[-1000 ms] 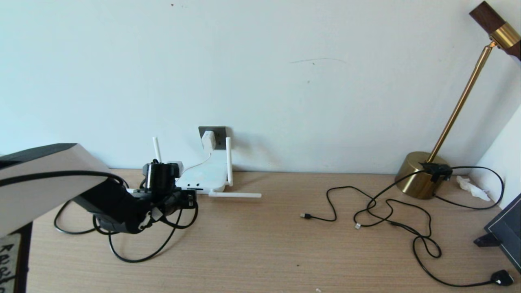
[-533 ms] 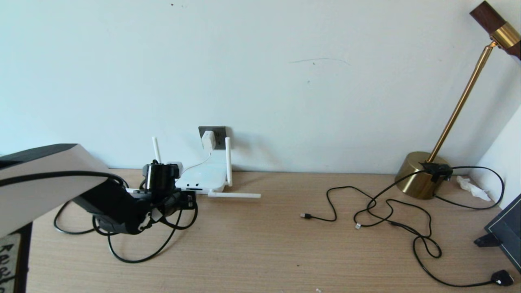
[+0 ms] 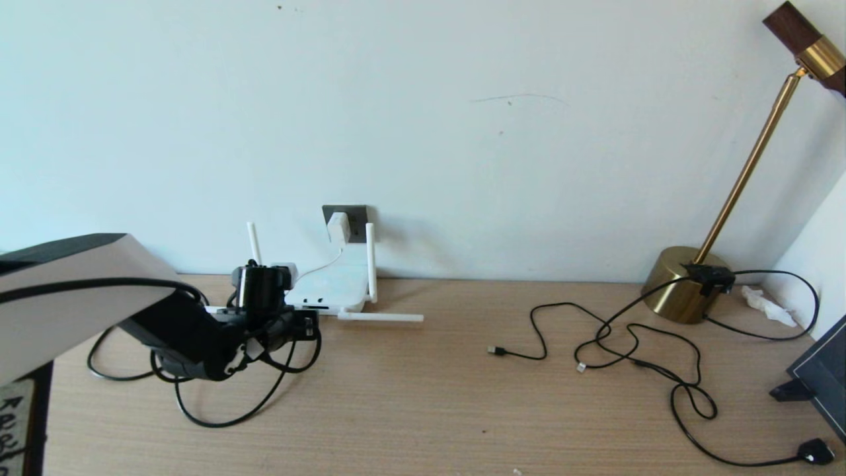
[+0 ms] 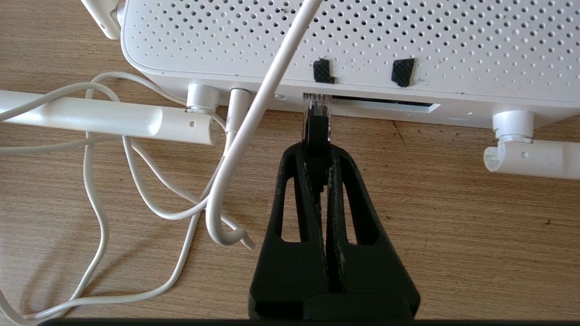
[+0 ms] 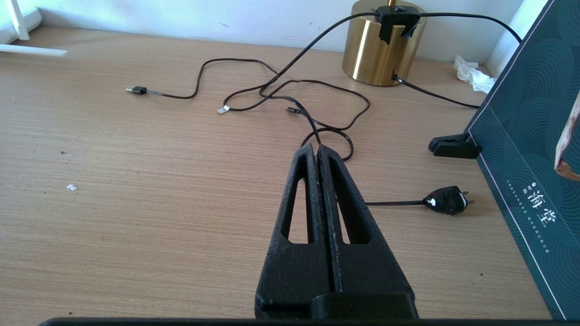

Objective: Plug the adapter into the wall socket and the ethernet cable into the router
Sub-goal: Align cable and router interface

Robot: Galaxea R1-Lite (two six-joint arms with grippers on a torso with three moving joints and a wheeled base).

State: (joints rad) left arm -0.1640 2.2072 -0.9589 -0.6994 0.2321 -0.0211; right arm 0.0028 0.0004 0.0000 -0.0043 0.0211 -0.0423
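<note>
Left tool (image 4: pixel 317 151) clamped on ethernet cable (image 4: pixel 316 131), clear tip at router (image 4: pixel 362 40) port slot. Adapter (image 3: pixel 338 227) seated in wall socket (image 3: pixel 357 218) above router. Right tool (image 5: pixel 316 151) closed, empty, over counter (image 5: pixel 136 203).

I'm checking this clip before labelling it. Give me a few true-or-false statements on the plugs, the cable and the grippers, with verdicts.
1. The adapter sits in the wall socket. True.
2. The left gripper is shut on the ethernet cable, its clear tip at the router port. True.
3. The right gripper holds the black mains plug. False: it is shut on nothing, and the plug lies on the desk.
4. All router antennas stand upright. False: one antenna lies flat on the desk.
</note>
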